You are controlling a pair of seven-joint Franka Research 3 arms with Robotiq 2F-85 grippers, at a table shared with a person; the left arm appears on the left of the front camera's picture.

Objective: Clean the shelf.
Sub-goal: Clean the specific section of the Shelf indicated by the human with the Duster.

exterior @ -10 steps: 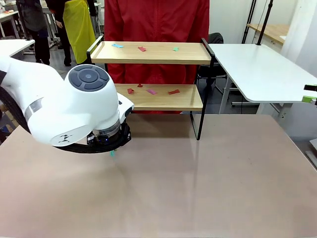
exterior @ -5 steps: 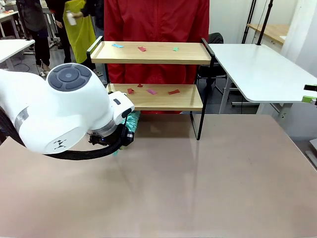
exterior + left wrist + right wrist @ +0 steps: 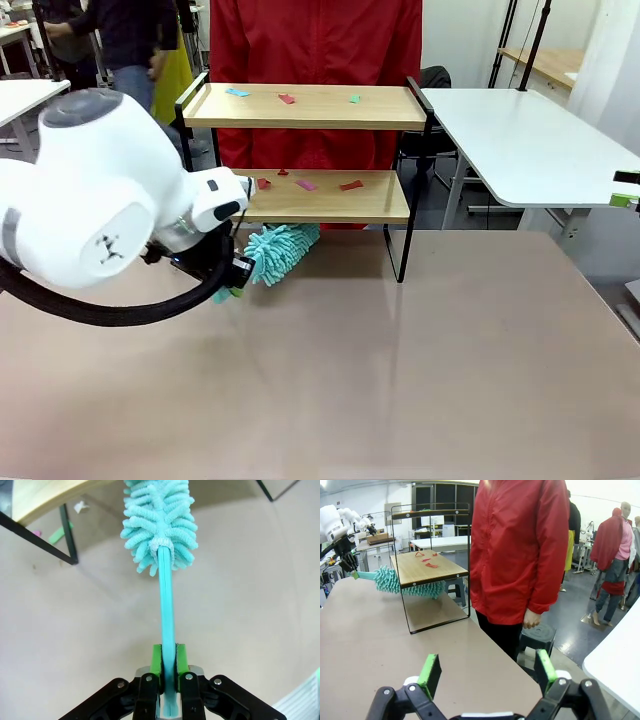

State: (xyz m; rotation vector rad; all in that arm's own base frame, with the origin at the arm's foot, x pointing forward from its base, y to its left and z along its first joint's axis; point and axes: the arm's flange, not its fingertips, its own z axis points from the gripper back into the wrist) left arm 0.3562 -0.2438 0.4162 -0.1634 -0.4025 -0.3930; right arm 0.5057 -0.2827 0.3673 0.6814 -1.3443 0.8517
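The shelf (image 3: 320, 108) stands at the table's far side, two light wooden boards in a black frame. Small paper scraps (image 3: 287, 98) lie on the top board, and more scraps (image 3: 306, 185) on the lower board (image 3: 340, 200). My left gripper (image 3: 233, 273) is shut on the handle of a teal fluffy duster (image 3: 281, 249), whose head lies at the front edge of the lower board, just under it. The left wrist view shows the pads (image 3: 157, 661) clamped on the handle (image 3: 166, 610), with the duster head (image 3: 159, 525) ahead. My right gripper (image 3: 487, 672) is open and holds nothing, far from the shelf (image 3: 427, 567).
A person in a red jacket (image 3: 315, 40) stands right behind the shelf. A white side table (image 3: 520, 140) adjoins it at the right. A few scraps (image 3: 60, 534) lie on the tabletop by the shelf's black leg (image 3: 68, 535). Bare tan tabletop (image 3: 420, 360) lies in front.
My left arm has risen and turned, swinging the duster out from under it. The duster's head now points right, toward the shelf's lower board.
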